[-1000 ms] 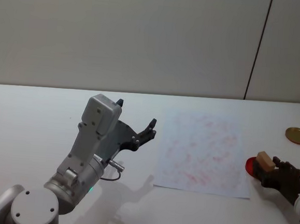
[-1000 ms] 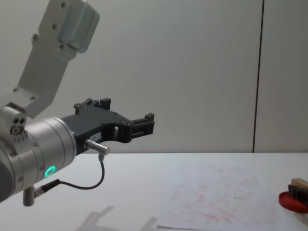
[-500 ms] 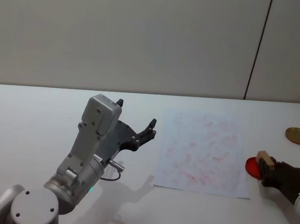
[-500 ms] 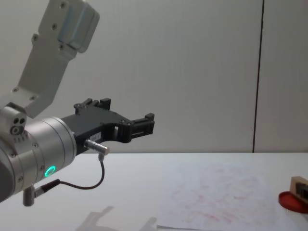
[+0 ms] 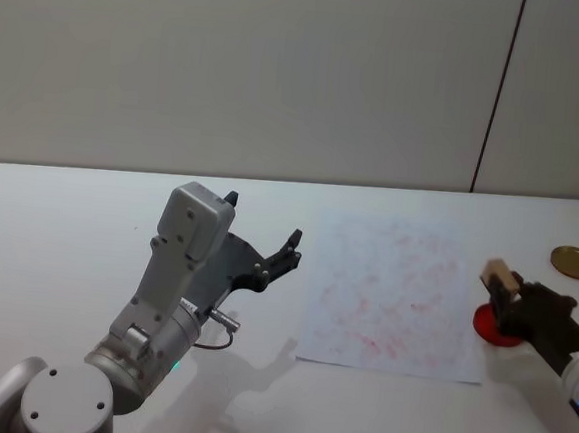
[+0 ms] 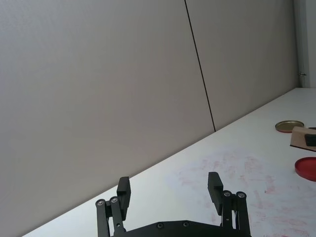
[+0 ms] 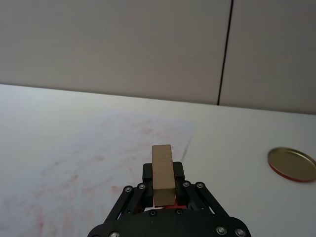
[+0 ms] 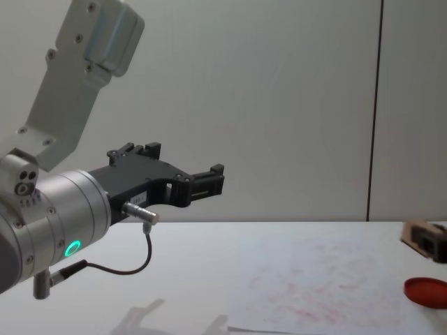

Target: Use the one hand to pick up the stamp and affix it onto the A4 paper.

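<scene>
Right gripper hangs above table. A4 paper lies flat just to its left, lower. Left gripper parked farther left beyond paper, raised, fingers spread. Red ink pad under right gripper, not touching. Stamp pinched between right gripper fingers, clear of pad.

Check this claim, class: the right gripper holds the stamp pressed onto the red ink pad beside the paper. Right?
No: the right gripper holds the stamp clear above the red ink pad beside the paper; the chest view shows the gap.
</scene>
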Robot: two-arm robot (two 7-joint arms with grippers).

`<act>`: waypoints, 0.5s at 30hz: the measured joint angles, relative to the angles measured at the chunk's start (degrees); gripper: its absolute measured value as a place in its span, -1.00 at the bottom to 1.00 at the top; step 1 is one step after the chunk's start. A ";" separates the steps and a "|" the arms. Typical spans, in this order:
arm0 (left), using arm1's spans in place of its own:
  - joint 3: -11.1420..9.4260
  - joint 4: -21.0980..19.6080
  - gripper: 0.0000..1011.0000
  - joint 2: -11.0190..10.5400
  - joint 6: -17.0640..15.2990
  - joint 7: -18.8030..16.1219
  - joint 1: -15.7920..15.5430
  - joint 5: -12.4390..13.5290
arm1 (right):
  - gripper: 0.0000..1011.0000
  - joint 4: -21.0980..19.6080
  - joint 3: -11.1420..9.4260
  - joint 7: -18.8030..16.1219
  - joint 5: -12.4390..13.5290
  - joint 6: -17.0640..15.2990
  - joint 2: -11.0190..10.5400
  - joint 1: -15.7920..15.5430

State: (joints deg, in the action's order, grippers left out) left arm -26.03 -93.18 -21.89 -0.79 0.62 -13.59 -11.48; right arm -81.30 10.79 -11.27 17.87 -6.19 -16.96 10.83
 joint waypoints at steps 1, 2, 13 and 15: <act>0.00 0.00 0.96 0.00 0.00 0.00 0.00 0.00 | -0.56 -0.24 0.16 -0.21 0.00 0.23 0.16 0.08; 0.00 0.00 0.96 0.00 0.00 0.00 0.00 0.00 | -0.56 -0.58 0.44 -0.62 -0.05 0.51 0.47 0.25; 0.00 0.00 0.96 0.00 0.00 0.00 0.00 0.00 | -0.56 -0.59 3.07 -2.42 -1.01 -0.36 3.82 2.75; 0.00 0.00 0.96 0.00 0.00 0.00 0.00 0.00 | -0.56 0.07 3.62 -2.56 -1.43 -0.72 4.58 3.41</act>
State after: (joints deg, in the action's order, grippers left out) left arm -26.02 -93.17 -21.89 -0.79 0.62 -13.59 -11.48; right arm -81.23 14.40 -13.83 16.43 -6.91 -12.39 14.24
